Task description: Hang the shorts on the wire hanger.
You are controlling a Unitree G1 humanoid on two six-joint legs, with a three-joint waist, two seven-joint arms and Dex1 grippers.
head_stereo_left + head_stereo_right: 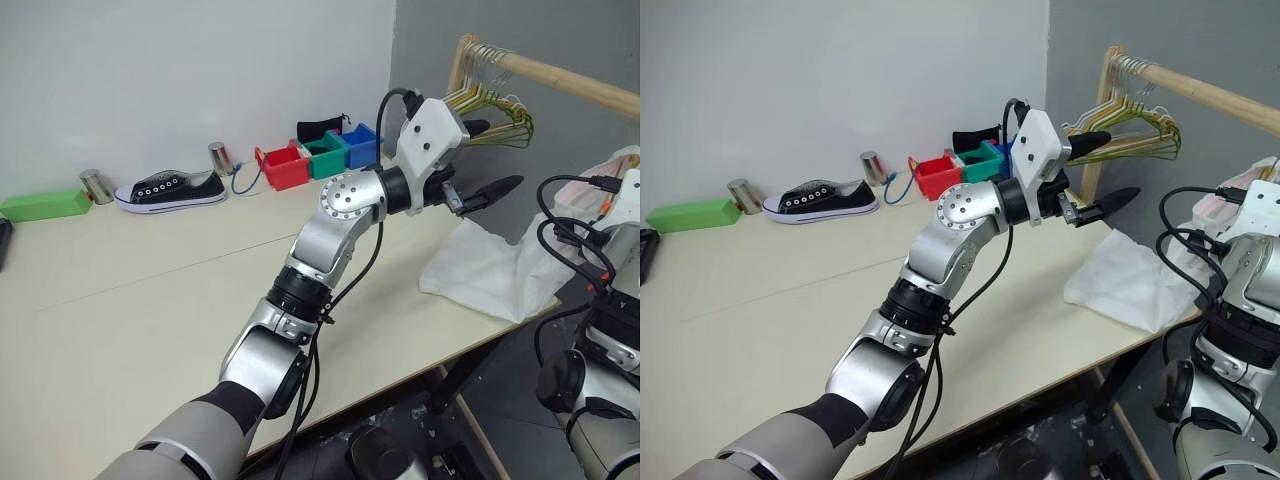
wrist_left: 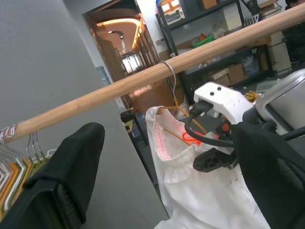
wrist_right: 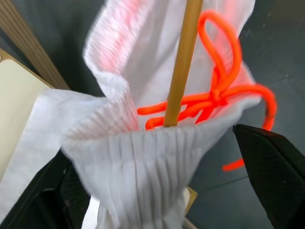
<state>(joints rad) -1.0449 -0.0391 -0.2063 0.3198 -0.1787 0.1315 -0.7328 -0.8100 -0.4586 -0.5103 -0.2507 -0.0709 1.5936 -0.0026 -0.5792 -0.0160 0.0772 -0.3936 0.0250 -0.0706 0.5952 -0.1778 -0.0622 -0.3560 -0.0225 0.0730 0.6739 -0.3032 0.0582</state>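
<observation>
The white shorts point(image 1: 490, 270) hang at the right from the wooden rail point(image 1: 560, 75), and their lower part trails onto the table corner. The gold wire hanger point(image 3: 183, 62) runs down into the gathered waistband point(image 3: 138, 162), beside an orange drawstring point(image 3: 214, 95). Its hook loops over the rail point(image 2: 167, 71). My right gripper point(image 3: 150, 148) is open, its fingers wide on either side of the waistband. My left gripper point(image 1: 495, 158) is open and empty, raised above the table and pointing toward the shorts.
A bunch of thicker green, yellow and white hangers point(image 1: 490, 100) hangs on the rail near its post. Red, green and blue bins point(image 1: 320, 155), a black shoe point(image 1: 170, 190), two cans and a green block line the table's far edge.
</observation>
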